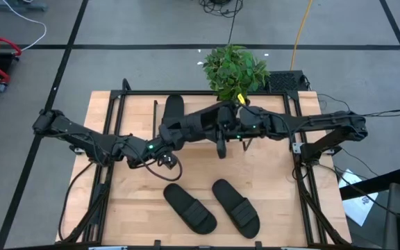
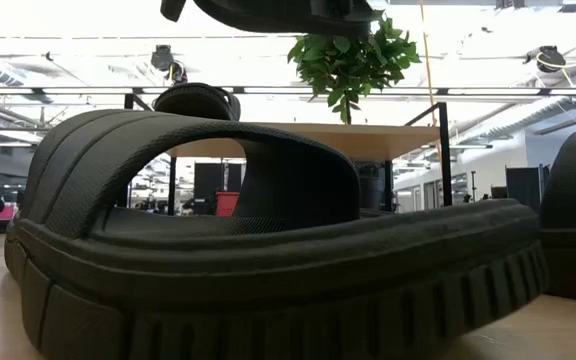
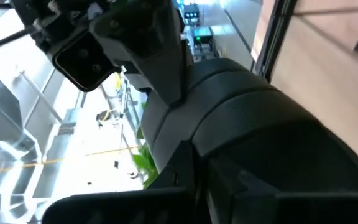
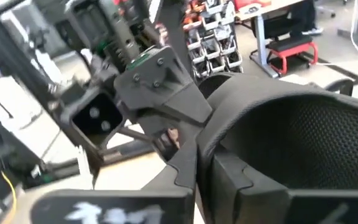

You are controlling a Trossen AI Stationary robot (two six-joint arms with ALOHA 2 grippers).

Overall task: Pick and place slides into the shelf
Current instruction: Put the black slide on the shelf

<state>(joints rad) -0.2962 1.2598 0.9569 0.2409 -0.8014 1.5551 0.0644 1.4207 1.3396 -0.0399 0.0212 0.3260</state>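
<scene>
High view: I have both grippers clenched on one black slide (image 1: 221,142) held above the table, left gripper (image 1: 198,123) and right gripper (image 1: 226,123) meeting at it; a mismatched pull could twist it free. Two slides (image 1: 212,205) lie up front. Low view: another slide (image 2: 197,100) sits on the shelf (image 2: 388,138).

You're getting even, bright overhead light on the wooden table (image 1: 269,180) from above, with only soft shadows under the two loose slides (image 1: 210,206). At table height, the ceiling lights (image 2: 88,20) blow out to white glare and the nearest slide (image 2: 268,260) looms dark. Your left wrist view is soft and smeared, its background washed out.
</scene>
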